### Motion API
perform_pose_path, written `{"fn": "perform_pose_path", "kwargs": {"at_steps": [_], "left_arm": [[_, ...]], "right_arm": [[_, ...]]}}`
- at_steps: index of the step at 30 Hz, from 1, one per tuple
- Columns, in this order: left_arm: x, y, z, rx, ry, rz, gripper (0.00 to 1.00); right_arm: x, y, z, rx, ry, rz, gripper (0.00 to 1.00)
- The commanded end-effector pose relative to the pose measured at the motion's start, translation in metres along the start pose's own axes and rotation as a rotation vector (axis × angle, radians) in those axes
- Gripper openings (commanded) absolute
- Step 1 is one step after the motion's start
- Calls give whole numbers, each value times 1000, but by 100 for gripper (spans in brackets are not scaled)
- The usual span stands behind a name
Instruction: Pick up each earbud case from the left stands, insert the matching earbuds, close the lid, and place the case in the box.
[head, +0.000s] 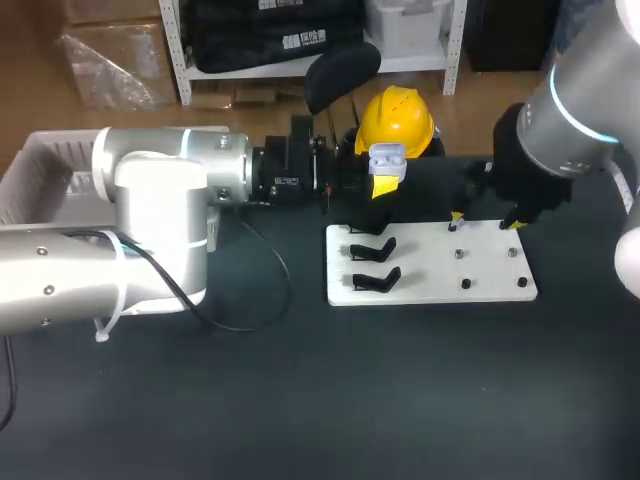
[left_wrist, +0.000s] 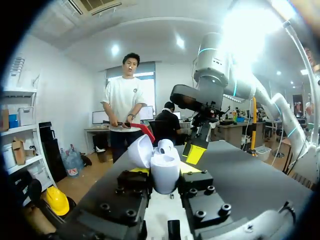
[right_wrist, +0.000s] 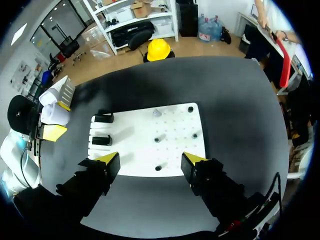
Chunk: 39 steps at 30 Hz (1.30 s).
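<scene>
**Insertion stage, mid-task.** The left tool is clamped on an open earbud case. It holds the case in the air near the stand end of the white board, with the lid hinged back. The right tool, its fingers apart and empty, hovers over the board's other half, near the small dark pegs.

**Done, as judged:** one case is off the black stands, and no case shows on them.

**Left to do:** finish seating the earbuds, shut the lid, and place the case in the box. The box sits at the far left, beside the dark surface, and the left arm hides its inside. An earbud already sits in the case.

**Writing:** no brand, label or writing is legible on the case, the board or the tools.
</scene>
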<state>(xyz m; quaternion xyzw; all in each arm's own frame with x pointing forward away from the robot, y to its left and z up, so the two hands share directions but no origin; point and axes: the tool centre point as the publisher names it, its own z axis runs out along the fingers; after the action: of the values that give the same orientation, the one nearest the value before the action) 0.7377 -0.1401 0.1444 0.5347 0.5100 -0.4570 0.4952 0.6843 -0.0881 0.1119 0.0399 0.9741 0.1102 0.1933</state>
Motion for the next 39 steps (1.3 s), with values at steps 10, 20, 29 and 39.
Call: {"fn": "perform_pose_path", "kwargs": {"at_steps": [10,20,29,39], "left_arm": [[1,-2,0,-8,-5,5,0],[1,-2,0,-8,-5,5,0],[1,-2,0,-8,-5,5,0],[1,-2,0,-8,-5,5,0]], "right_arm": [[-6,-1,47,-8,-29,-19,100],[-6,-1,47,-8,-29,-19,100],[-31,-7,76,-72,94,-40,100],[-44,-5,95,-99,139,-41,93]]}}
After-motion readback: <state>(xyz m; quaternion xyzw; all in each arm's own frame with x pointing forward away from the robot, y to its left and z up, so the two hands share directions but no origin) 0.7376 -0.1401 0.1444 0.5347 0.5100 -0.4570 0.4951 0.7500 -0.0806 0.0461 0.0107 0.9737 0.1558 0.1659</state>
